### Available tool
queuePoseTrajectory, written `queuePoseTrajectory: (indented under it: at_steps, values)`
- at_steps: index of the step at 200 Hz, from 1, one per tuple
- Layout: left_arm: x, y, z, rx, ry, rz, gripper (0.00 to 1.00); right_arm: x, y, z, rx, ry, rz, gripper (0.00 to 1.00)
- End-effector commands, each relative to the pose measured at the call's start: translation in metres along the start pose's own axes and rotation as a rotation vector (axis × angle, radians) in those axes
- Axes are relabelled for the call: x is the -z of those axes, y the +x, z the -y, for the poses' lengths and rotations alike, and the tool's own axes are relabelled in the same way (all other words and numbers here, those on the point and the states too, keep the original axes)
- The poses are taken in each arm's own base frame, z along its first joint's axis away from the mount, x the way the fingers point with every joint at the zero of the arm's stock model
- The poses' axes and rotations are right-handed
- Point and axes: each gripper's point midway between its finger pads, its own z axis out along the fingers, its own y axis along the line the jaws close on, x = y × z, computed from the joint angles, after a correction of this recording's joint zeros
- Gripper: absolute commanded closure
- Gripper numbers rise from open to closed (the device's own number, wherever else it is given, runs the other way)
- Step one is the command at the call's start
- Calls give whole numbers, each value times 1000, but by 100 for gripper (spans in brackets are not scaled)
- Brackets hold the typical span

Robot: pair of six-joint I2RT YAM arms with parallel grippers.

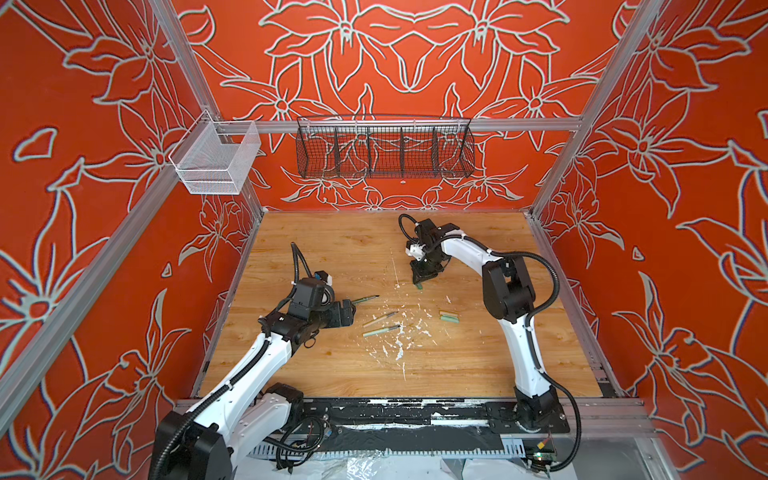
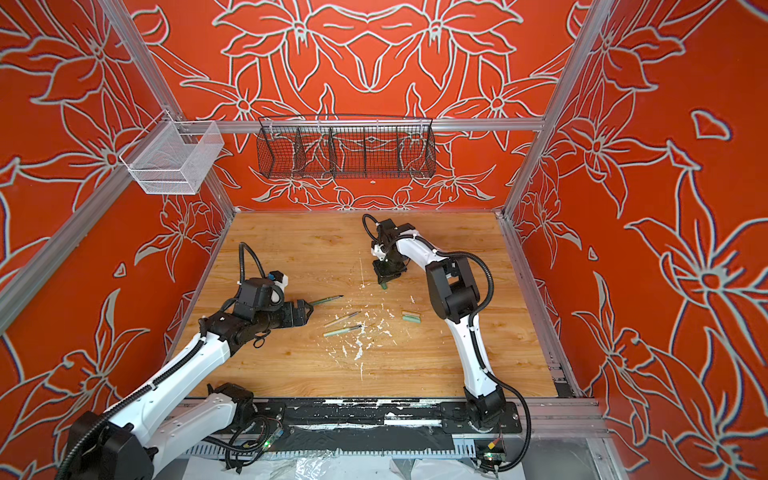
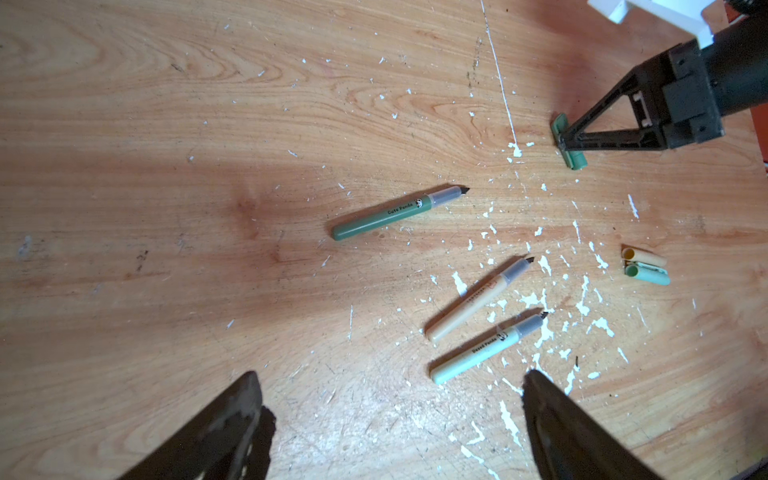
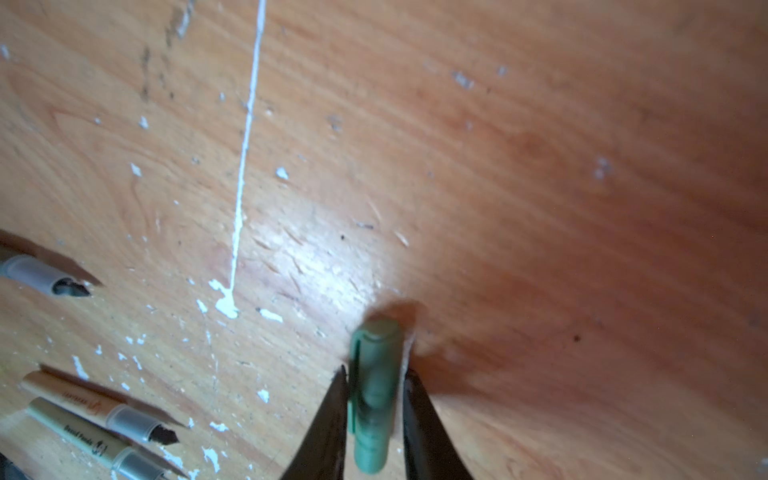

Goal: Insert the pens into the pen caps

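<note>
Right wrist view: your right pincer (image 4: 376, 370) straddles the dark green cap (image 4: 376, 353) on the counter (image 4: 540, 166); clamped or not, you cannot tell. Left pincer (image 3: 390, 373) gapes wide.

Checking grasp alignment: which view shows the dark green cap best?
Right wrist view: the dark green cap lies close-up between the fingers of the right gripper. The left wrist view shows it partly hidden; both top views, only a speck.
</note>
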Motion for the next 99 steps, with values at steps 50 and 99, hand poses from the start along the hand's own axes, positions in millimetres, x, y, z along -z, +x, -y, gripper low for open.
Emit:
queuePoseTrajectory:
  at_steps: [50, 99]
  values:
    - [1, -4, 4, -21, 4, 5, 3, -15, 9, 10, 21, 30, -70, 73]
    - [-9, 4, 2, -30, -7, -50, 3, -14, 12, 13, 22, 52, -77, 75]
